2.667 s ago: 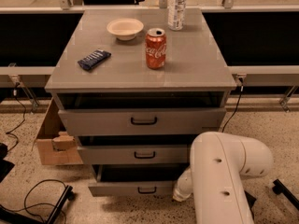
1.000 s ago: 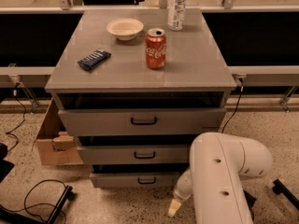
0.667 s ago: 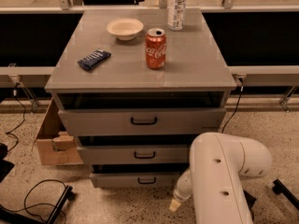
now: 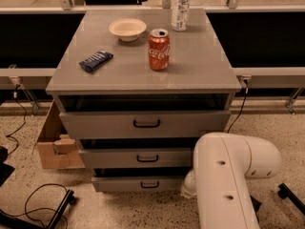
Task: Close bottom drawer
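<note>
The bottom drawer (image 4: 128, 183) is the lowest grey front of the cabinet, with a small black loop handle (image 4: 149, 184). It sits almost fully in, with only a thin dark gap above its front. My gripper (image 4: 188, 187) is at the drawer's right end, close to the floor. It is mostly hidden behind my large white arm (image 4: 226, 185), which fills the lower right of the camera view.
The middle drawer (image 4: 138, 157) and top drawer (image 4: 143, 123) stand slightly out. On the cabinet top are a cola can (image 4: 158, 49), a white bowl (image 4: 127, 29), a dark snack bar (image 4: 96, 60) and a bottle (image 4: 180, 6). A cardboard box (image 4: 55, 144) and cables (image 4: 40, 206) lie at the left.
The bottom drawer, pulled out 2.7 s ago, has slid in until nearly flush. My gripper has since drawn back up toward the arm.
</note>
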{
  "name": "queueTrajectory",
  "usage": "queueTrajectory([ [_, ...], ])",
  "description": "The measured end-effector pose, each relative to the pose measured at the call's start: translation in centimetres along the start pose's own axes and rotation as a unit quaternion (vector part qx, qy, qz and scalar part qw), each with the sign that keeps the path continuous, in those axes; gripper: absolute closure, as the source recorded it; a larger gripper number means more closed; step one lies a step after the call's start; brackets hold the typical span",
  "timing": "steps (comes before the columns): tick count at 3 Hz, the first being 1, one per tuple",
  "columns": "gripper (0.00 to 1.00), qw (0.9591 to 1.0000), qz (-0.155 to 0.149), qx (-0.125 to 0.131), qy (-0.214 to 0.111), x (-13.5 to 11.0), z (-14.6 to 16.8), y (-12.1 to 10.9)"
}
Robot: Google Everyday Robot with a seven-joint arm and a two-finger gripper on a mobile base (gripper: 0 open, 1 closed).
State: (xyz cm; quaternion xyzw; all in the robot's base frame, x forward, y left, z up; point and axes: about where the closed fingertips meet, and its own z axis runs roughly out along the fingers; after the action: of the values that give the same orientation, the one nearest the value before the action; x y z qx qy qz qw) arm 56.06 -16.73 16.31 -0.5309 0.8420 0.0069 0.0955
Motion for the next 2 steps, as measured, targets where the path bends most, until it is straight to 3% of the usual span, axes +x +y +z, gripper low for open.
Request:
queueTrajectory([
  [1,0.95,0.999,0.003,0.041,-0.017,1.0,-1.0,-4.1],
  [2,1.0,0.9969,0.024,0.063,-0.04,2.1,-0.5,-6.4],
])
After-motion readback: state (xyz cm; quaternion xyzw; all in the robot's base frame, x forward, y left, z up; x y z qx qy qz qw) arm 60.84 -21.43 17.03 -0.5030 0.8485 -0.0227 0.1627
